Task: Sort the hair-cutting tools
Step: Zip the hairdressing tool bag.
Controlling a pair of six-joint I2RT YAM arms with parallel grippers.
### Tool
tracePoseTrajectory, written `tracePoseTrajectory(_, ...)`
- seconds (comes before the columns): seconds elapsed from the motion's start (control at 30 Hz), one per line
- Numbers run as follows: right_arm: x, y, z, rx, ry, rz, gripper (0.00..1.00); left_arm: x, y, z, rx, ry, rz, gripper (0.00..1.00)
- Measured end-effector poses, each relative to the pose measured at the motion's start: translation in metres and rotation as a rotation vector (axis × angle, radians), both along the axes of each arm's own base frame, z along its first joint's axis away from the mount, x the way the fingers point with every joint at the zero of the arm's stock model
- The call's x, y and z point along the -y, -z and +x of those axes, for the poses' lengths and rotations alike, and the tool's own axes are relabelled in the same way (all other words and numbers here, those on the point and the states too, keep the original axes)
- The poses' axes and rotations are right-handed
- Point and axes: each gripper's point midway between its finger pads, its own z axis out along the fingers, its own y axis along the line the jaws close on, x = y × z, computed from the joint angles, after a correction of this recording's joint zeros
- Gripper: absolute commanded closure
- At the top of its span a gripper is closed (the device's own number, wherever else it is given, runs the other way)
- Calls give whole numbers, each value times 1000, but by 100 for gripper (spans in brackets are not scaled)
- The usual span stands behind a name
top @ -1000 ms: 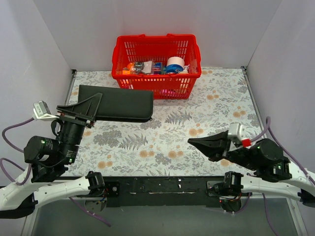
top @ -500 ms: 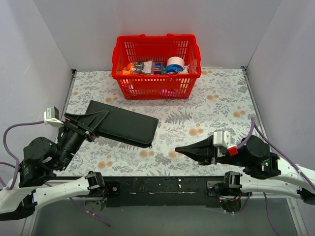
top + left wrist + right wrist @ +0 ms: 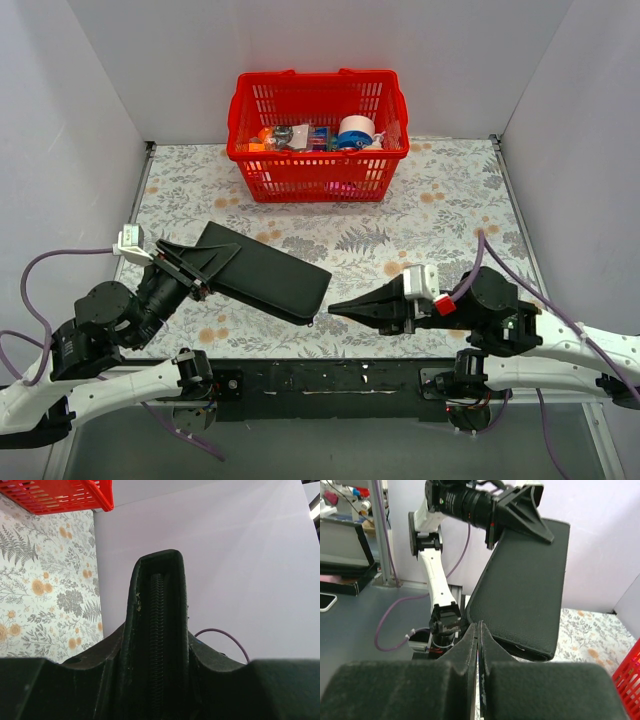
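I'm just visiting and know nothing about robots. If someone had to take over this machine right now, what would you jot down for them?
Left gripper: shut on one end of the large flat black zippered pouch, which it holds at an angle over the floral table.
Right gripper: shut and empty, tips pointing at the pouch's near corner. Contact cannot be told.
Hair-cutting tools: none in view on the table. Whether they are inside the pouch cannot be told. The red plastic basket at the back holds mixed small items.
Done: pouch picked up.
Left: find the tools, probably by opening the pouch, and sort them.
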Motion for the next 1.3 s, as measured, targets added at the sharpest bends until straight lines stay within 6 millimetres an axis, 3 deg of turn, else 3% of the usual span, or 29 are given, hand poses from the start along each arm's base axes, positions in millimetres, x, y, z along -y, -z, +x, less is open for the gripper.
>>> tracePoseTrajectory(0.13,-10,9,1,-14,-3,-32,99,-1,-1,-1,0,1,-5,100)
tracePoseTrajectory(0.57,0,0,-1,-30,-5,4,99,-6,-6,-3,8,0,-26,100)
tracePoseTrajectory(0.93,-16,29,2,-60,-7,-74,99,-5,-23,-4,27,7,-77,100)
tracePoseTrajectory(1.3,-16,28,2,-62,-8,-65,99,-2,-27,-4,33,16,-88,100)
